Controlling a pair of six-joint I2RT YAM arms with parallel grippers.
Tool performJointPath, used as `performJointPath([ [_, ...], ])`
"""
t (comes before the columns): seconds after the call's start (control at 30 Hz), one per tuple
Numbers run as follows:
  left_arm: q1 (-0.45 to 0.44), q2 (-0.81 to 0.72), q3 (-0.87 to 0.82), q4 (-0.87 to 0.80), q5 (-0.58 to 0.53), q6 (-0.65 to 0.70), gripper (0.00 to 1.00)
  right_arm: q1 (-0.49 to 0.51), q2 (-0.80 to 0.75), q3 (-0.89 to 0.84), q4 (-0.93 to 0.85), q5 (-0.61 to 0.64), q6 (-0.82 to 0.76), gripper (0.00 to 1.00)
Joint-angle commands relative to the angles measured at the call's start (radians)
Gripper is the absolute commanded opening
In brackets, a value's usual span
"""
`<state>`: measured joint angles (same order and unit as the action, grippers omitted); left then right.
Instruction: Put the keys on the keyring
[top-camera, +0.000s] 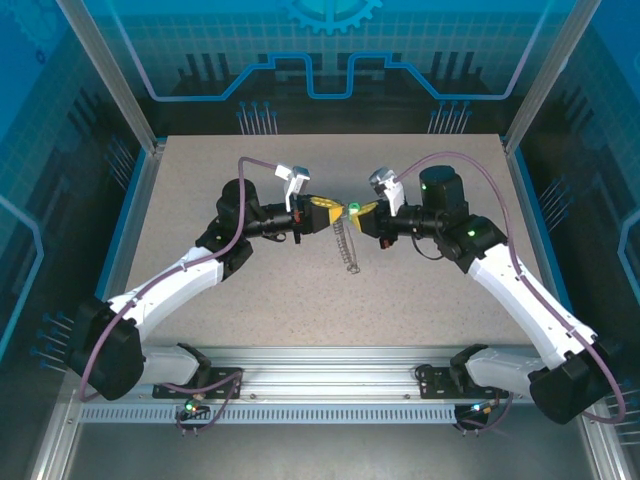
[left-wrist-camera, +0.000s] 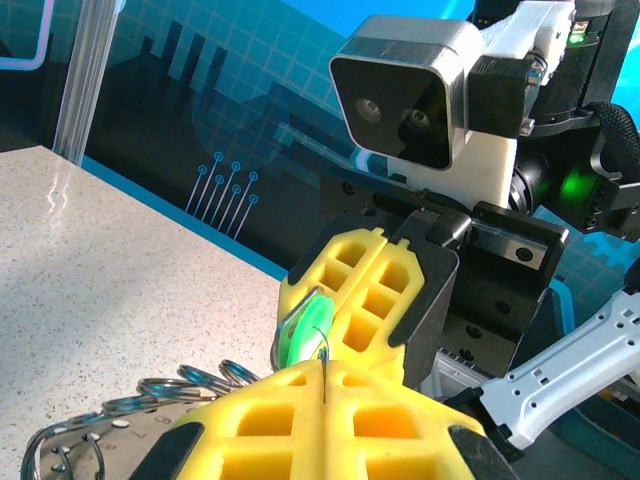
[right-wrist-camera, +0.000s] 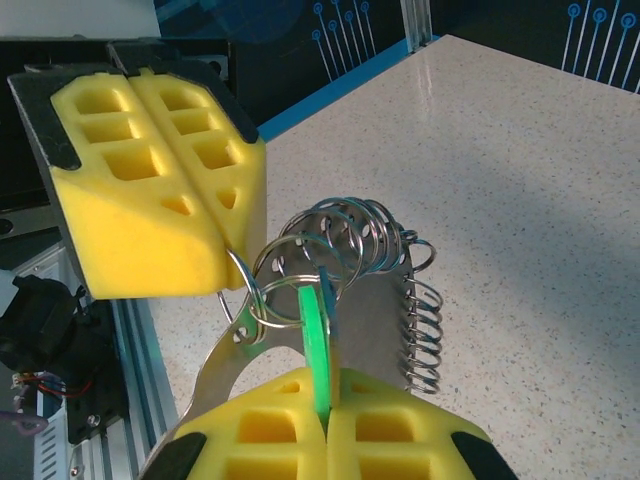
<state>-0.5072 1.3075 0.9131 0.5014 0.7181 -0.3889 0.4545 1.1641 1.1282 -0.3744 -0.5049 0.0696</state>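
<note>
The right gripper (right-wrist-camera: 325, 400), clamped on the green-tagged key (right-wrist-camera: 318, 330) between its tips, faced the left gripper (right-wrist-camera: 228, 238), pinched shut on the keyring (right-wrist-camera: 385, 300) that hung beneath its tips; a slight tug or misalignment could have pulled either free.

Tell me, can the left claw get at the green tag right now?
Probably not. The left claw is shut on the keyring, so its hold is taken, and the right claw grips the tag.
</note>
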Motion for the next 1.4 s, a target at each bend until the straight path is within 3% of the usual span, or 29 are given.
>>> performJointPath([
  [0.0, -0.004, -0.028, -0.006, 0.020, 0.012, 0.028, 0.00, -0.025, -0.028, 0.041, 0.003, -0.003, 0.004, 0.00],
  [0.3, -0.003, -0.017, -0.011, 0.012, 0.002, 0.022, 0.00, -0.037, -0.012, 0.055, 0.005, -0.008, 0.016, 0.00],
  [0.33, -0.003, -0.019, -0.013, 0.009, -0.008, 0.021, 0.03, -0.037, -0.008, 0.054, 0.003, -0.005, 0.018, 0.00],
  [0.43, -0.002, -0.032, -0.022, 0.001, -0.050, 0.026, 0.29, -0.046, 0.007, 0.059, 0.000, 0.000, 0.024, 0.00],
  [0.6, -0.001, -0.068, -0.037, -0.035, -0.158, 0.042, 0.48, -0.060, 0.036, 0.063, 0.003, 0.007, 0.029, 0.00],
  [0.9, 0.045, -0.138, -0.095, -0.076, -0.313, 0.037, 0.53, -0.088, 0.171, 0.100, 0.068, 0.022, 0.044, 0.00],
  [1.37, 0.105, -0.213, -0.108, -0.144, -0.324, 0.033, 0.54, -0.113, 0.639, 0.453, 0.028, -0.006, 0.025, 0.00],
])
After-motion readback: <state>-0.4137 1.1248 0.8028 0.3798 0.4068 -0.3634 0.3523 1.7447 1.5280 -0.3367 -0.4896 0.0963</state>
